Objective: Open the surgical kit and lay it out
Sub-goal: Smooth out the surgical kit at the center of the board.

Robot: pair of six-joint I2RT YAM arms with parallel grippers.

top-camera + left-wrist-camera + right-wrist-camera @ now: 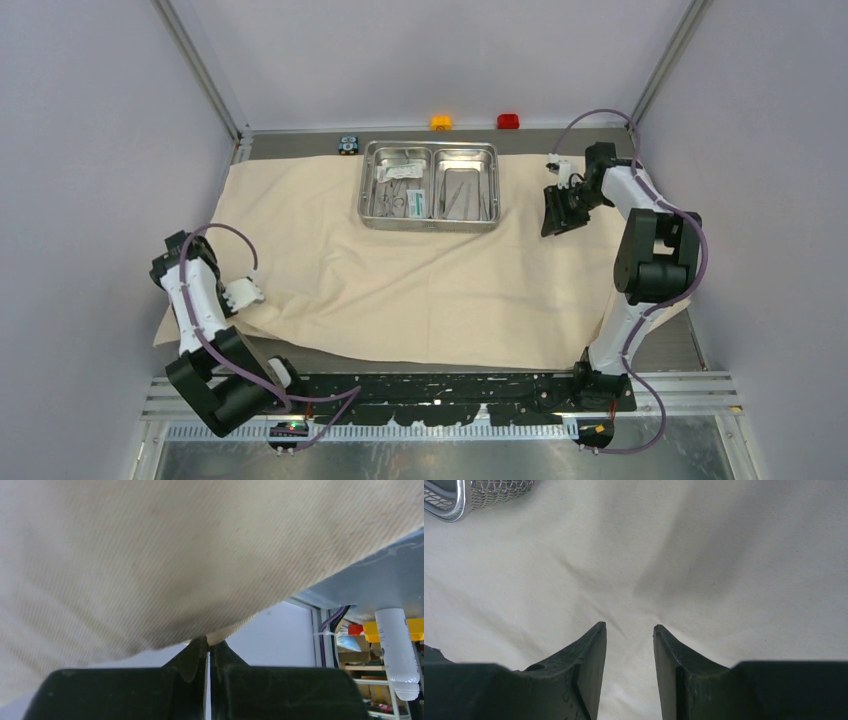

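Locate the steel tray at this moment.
In the top view the steel tray sits on the far middle of the beige cloth, the orange button just behind it and the right gripper to its right.

The left arm (200, 310) stands well to the near left of the steel tray (430, 225). It is folded at the elbow, with its forearm reaching up and in toward the tray's side. The left gripper (209, 647) has its two dark fingers pressed together, and the edge of the cloth wrap (150, 555) is pinched between their tips. The right arm (650, 250) rises from its base on the tray's near right, bends sharply at the elbow, and reaches back past the tray's right end. The right gripper (629, 627) hangs just to the right of the tray, pointing down. Its jaws are parted with a clear gap and nothing lies between them.
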